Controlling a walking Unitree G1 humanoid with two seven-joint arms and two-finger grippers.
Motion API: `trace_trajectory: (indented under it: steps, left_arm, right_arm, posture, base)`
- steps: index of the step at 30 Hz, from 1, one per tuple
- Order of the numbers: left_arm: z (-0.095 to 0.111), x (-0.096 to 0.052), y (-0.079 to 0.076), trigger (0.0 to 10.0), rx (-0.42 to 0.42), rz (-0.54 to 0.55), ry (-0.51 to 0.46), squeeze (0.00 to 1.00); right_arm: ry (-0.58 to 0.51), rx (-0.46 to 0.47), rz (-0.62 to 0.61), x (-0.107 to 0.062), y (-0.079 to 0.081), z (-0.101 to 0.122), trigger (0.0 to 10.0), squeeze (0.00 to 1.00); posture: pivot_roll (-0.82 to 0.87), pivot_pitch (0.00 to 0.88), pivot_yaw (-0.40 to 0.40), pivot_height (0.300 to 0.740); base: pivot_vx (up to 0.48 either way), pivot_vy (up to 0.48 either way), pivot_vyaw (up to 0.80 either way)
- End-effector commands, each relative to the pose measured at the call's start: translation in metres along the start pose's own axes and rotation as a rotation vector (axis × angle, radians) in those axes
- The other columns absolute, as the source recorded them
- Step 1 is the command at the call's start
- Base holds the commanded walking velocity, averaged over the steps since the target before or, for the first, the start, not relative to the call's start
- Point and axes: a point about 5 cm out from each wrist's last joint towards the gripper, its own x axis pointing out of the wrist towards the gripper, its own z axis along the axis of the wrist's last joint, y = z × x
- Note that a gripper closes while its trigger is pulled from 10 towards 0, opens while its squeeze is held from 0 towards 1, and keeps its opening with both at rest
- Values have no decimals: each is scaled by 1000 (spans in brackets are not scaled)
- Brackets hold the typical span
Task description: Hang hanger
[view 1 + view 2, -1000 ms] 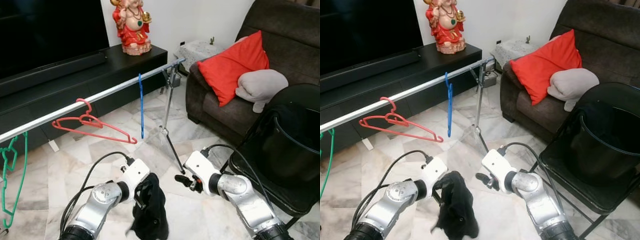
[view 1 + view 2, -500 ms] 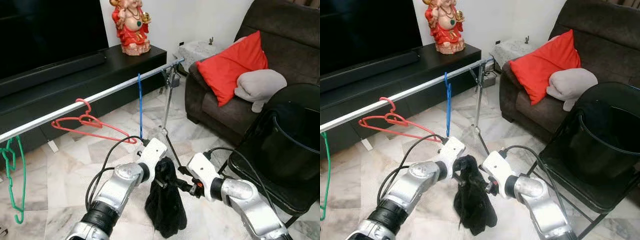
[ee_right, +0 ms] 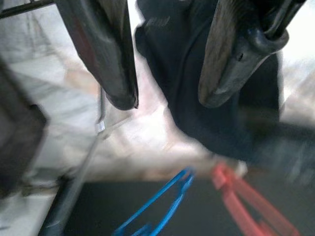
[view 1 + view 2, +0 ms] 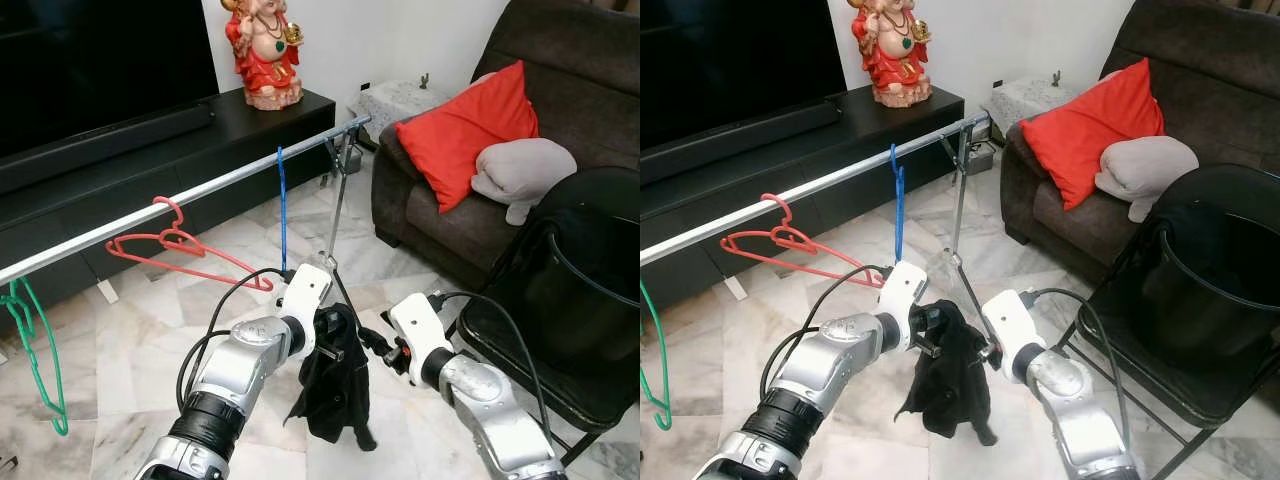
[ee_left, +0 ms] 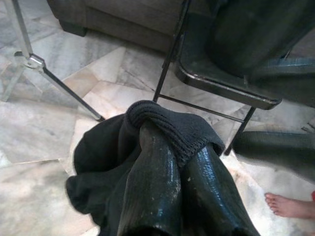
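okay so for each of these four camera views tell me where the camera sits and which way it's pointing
Left eye view: on the head, looking forward and down at the rail and both silver arms, the left gripper holding a black garment.
Right eye view: the stereo twin, sharing that same scene.
Left wrist view: along the left gripper's fingers clamped on the garment, toward the folding chair.
Right wrist view: blurred, along the open right gripper toward the garment and blue hanger.

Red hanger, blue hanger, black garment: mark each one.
red hanger (image 4: 190, 256), left eye view, on its lower bar.
blue hanger (image 4: 282, 215), left eye view, mid-length of its edge-on frame.
black garment (image 4: 335, 385), left eye view, middle of the hanging cloth.
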Motion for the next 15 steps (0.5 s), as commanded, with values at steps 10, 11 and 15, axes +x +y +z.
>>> trace_trajectory:
  steps: [10,11,15]
  left_arm:
    - [25,8,-17,0,-7,-84,-58,0]
    - [25,8,-17,0,-7,-84,-58,0]
    - [30,14,-27,0,-3,-120,-68,0]
  right_arm:
    - [22,230,216,-15,29,-24,10000,384]
    - [22,230,216,-15,29,-24,10000,384]
    - [-14,225,145,-18,20,-26,10000,1000]
  posture:
    - [19,80,61,740]
    - [19,80,61,740]
    - [14,74,64,740]
  base:
    - [0,0,0]
    - [0,0,0]
    - [0,0,0]
